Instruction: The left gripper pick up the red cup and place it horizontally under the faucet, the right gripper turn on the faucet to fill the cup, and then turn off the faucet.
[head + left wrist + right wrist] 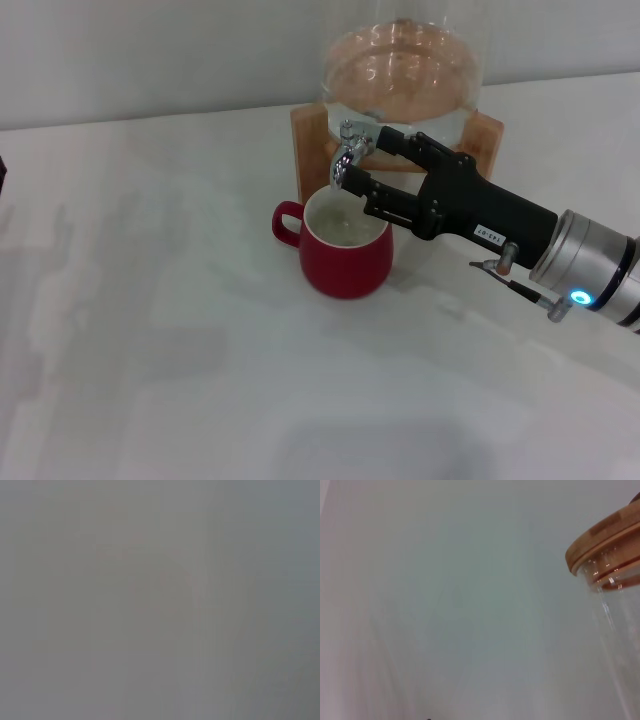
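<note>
The red cup (345, 250) stands upright on the white table, handle to the left, its white inside directly below the faucet's spout. The chrome faucet (350, 152) juts from the glass dispenser (405, 70) on its wooden stand (310, 140). My right gripper (368, 163) reaches in from the right with its fingers apart, the upper one beside the faucet's lever and the lower one just over the cup's rim by the spout. My left gripper is out of view. The left wrist view shows only plain grey.
The white table (150, 350) spreads to the left and front of the cup. A small dark shape (3, 172) shows at the left edge. The right wrist view shows the dispenser's wooden lid (605, 535) and glass wall (620, 615).
</note>
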Robot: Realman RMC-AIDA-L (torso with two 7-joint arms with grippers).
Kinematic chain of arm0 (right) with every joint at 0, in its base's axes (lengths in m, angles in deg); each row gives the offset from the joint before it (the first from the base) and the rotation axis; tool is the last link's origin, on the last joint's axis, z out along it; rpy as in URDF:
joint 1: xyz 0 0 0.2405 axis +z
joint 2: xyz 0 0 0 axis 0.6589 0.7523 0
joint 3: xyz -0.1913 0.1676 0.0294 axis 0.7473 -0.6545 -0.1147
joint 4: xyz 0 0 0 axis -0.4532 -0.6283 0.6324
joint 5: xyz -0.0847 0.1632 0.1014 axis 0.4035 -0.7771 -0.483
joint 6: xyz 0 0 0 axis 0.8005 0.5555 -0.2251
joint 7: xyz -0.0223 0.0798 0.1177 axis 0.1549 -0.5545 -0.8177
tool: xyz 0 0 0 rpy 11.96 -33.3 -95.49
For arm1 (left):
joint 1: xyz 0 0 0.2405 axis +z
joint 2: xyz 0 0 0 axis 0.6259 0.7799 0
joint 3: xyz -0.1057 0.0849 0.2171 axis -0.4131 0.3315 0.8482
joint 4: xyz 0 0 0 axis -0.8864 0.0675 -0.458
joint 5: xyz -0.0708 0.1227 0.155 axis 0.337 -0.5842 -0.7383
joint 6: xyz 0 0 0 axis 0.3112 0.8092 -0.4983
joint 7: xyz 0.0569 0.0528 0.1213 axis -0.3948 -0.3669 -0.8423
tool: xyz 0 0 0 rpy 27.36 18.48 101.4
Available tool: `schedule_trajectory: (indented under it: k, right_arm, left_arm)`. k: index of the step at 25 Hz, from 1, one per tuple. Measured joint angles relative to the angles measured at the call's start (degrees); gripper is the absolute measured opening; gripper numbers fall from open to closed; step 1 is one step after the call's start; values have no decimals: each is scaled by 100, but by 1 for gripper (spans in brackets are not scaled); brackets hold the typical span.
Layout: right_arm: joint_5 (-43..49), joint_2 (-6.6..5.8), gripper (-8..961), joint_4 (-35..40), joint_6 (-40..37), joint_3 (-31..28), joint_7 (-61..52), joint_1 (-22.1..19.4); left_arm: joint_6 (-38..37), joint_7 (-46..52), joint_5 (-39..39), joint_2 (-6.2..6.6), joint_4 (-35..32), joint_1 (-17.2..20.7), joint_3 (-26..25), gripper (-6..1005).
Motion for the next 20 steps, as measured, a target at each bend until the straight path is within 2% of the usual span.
schedule_trajectory:
  k: [20]
  right_arm:
    - [53,0,868,-2,-177,43,-44,-123]
  left_arm:
    - [58,-6,0,0,0,-49,0,657]
